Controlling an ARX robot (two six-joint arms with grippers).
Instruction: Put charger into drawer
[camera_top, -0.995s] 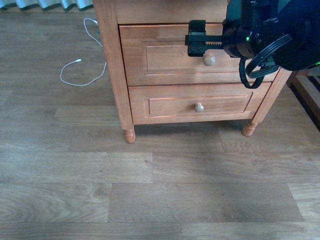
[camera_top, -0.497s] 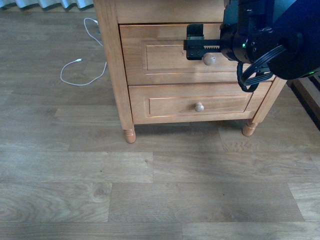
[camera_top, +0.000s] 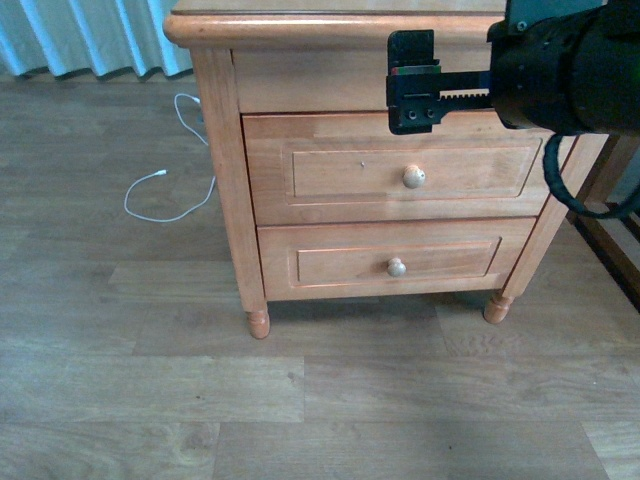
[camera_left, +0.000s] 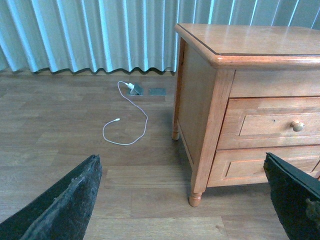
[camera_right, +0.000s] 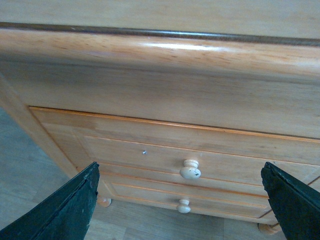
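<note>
Front view shows my right gripper (camera_top: 413, 82) spread wide, holding nothing, before the cabinet's top front edge, above the closed drawer (camera_top: 400, 168) and its knob (camera_top: 414, 177). My left gripper (camera_left: 190, 200) is likewise spread; the charger is on the floor left of the cabinet.

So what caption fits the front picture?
Open black right tool hovers above the round wooden knob of the closed, taller light-brown wooden drawer.

Light-brown wooden drawer (camera_top: 400, 168), white cable (camera_top: 165, 195), pale blue-grey curtain (camera_left: 90, 35)
</note>
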